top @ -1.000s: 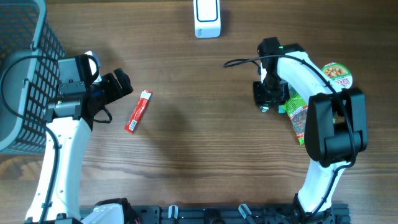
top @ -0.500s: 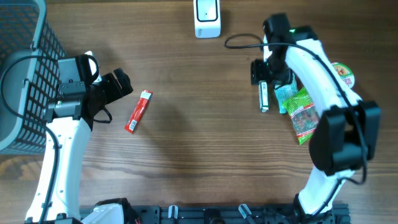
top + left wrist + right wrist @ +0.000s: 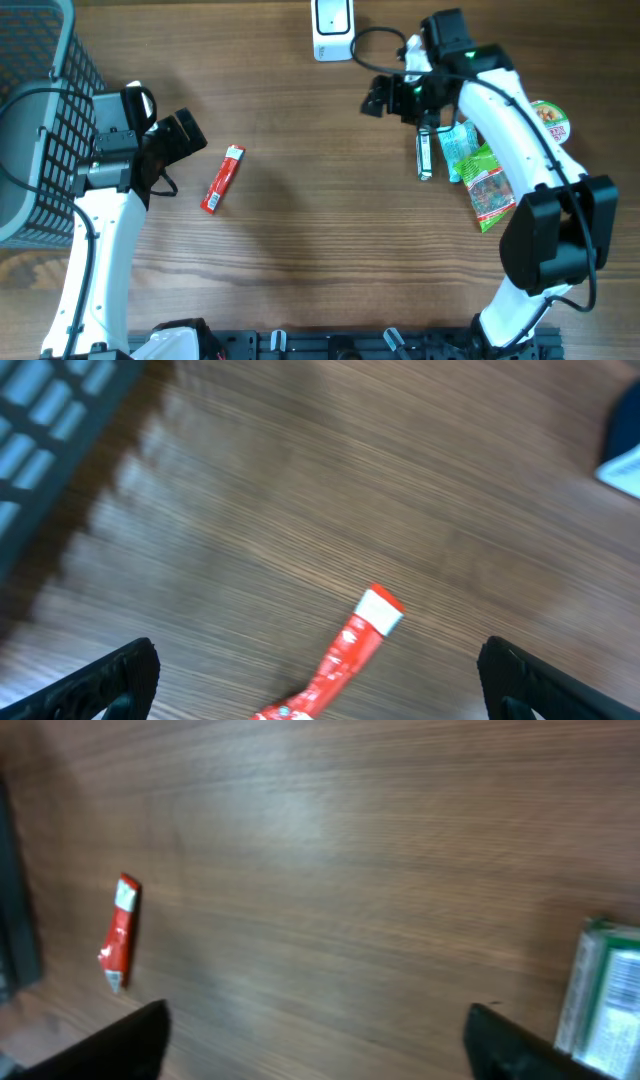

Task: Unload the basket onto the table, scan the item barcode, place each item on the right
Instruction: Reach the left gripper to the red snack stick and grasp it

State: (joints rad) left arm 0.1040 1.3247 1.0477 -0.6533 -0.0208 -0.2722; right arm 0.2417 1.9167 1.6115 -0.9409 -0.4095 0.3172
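Brown wood-grain table [image 3: 300, 250] carries everything in view. A slim green and white pack [image 3: 424, 156] lies flat on its right side, running lengthwise toward the near edge. It is just beside a pile of green snack packets [image 3: 478, 178], with a round green-rimmed pack [image 3: 545, 118] farther right. The right gripper [image 3: 380, 97] hovers up and to the left of the slim pack, apart from it, pointing toward the middle of the table. Its fingers stand wide apart, and its wrist view shows only bare wood between them, so it holds nothing. The white scanner [image 3: 333, 28] sits at the far edge, near the right gripper but not touching it. On the left side a red sachet [image 3: 222, 180] with a white end lies diagonally on the wood, well apart from the slim pack. The left gripper [image 3: 192, 138] is just up and to the left of the sachet, spread wide and empty. From its wrist camera the sachet shows low in the picture between the two fingertips, resting on the table and touched by neither. A grey mesh basket [image 3: 40, 120] stands at the far left edge beside the left arm.
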